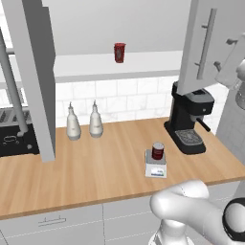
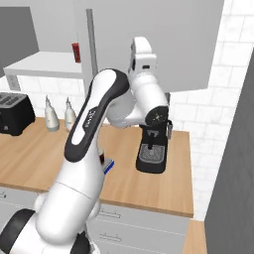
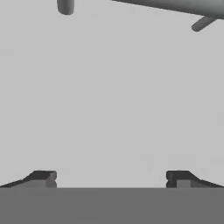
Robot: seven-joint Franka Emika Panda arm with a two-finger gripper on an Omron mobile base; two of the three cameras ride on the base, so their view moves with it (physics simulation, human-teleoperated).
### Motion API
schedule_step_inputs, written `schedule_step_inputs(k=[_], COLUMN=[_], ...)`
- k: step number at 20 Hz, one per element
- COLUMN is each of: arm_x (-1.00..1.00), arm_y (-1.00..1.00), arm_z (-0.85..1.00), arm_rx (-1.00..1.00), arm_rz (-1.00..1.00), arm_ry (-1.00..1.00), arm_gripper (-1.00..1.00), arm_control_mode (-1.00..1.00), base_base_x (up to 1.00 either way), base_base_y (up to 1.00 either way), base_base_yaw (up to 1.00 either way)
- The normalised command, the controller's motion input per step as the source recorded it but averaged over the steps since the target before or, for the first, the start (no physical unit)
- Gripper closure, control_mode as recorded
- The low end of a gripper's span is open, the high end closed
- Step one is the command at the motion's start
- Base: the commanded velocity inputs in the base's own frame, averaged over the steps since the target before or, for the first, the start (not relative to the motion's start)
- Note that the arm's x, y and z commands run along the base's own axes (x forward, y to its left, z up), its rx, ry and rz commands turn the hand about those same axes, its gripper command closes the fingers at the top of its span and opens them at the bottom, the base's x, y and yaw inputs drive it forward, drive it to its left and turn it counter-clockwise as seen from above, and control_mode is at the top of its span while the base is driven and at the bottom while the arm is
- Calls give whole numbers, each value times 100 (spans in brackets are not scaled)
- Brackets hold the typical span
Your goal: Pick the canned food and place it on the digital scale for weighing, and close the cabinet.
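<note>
Already done with the weighing, by the look of it. Left base view first: canned food (image 1: pixel 158 150) sitting upright on the digital scale (image 1: pixel 156 169), lower centre of the frame, on the wooden counter (image 1: pixel 95 167). Just right of it, a black coffee machine (image 1: pixel 190 122); two pale bottles (image 1: pixel 83 122) at left centre by the tiled wall. A slimmer red cup (image 1: pixel 119 52) up on the cabinet shelf, top centre. Cabinet (image 1: pixel 206 43) door swung open at upper right, long bar handle facing the camera; another open door at left.

Over to the right base view: arm rearing up through the middle, hand raised against the grey cabinet door at upper centre. Scale corner peeking out behind the arm, left of centre.

Hand view now: flat grey door panel straight ahead, bar handle (image 3: pixel 175 6) slanting across the top edge. Gripper (image 3: pixel 111 177) spread wide, fingertips (image 3: pixel 43 177) far apart at the bottom, holding nothing.

So, door-closing step in hand. Next, most likely: press against the panel and sweep it shut, keeping contact as it swings.
</note>
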Motion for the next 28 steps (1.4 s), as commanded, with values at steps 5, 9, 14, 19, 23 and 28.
schedule_step_inputs(k=[5, 9, 14, 19, 23, 28], arm_x=[81, 79, 94, 100, 96, -18], arm_y=[0, 0, 0, 0, 0, 1], arm_z=[-10, -17, -31, -37, -45, -40], arm_rx=[0, 0, 0, 0, 0, 0], arm_rz=[-1, 0, 0, 0, 0, -1], arm_ry=[1, 0, 0, -1, -2, -11], arm_gripper=[-100, -100, -100, -100, -100, -100], arm_control_mode=[-100, -100, -100, -100, -100, -100], base_base_x=[0, 0, 0, 0, 0, 0], base_base_y=[0, 0, 0, 0, 0, 0], base_base_yaw=[0, 0, 0, 0, 0, 0])
